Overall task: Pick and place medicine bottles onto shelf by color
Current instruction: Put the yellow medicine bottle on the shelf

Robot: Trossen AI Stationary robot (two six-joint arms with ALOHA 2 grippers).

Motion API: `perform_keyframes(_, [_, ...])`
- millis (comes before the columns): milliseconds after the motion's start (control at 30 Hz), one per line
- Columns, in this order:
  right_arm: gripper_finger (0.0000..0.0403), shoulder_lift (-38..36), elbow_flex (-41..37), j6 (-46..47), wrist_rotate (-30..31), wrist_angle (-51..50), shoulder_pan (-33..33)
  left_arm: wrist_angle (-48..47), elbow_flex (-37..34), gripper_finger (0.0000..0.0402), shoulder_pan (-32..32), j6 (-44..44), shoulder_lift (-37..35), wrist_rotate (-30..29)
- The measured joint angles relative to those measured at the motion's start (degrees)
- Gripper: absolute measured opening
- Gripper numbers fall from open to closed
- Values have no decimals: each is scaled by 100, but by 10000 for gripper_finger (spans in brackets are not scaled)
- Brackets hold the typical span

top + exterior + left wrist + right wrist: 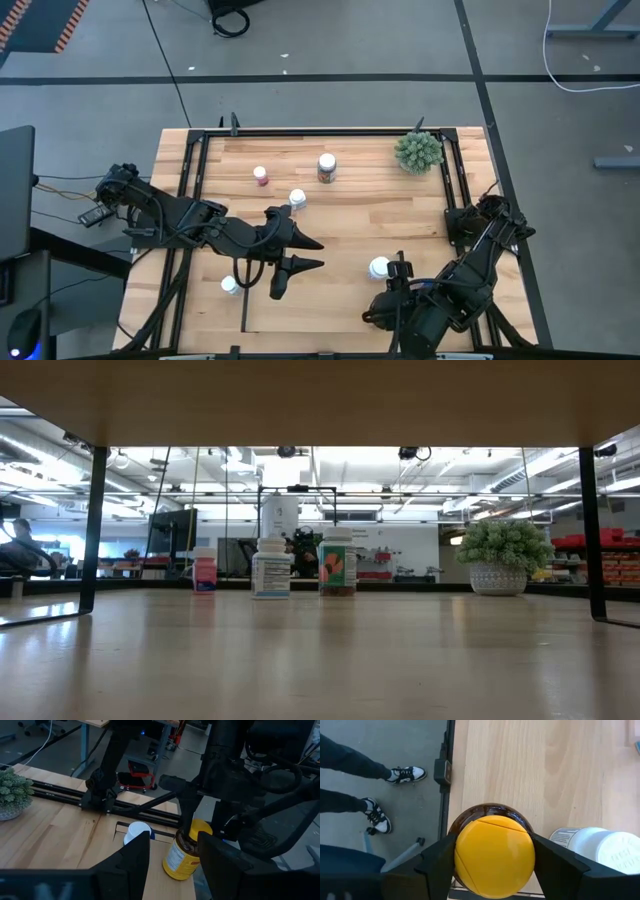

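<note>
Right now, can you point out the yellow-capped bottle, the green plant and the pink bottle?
yellow-capped bottle [494,855]: right wrist view, centre of its yellow cap.
green plant [418,151]: high view, middle of its spiky leaves.
pink bottle [204,573]: low view, middle of its body.

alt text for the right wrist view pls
Looking down past the right gripper, its two dark fingers sit on either side of a yellow cap on an amber bottle standing on the wooden table. A white-capped bottle stands close beside it, and a person's legs and sneakers show on the floor beyond the table edge.
</note>
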Motion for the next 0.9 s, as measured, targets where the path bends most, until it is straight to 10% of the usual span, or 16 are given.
perform_keyframes(900, [316,-132,0,407,142,-2,0,3,0,172,-2,-23,0,2])
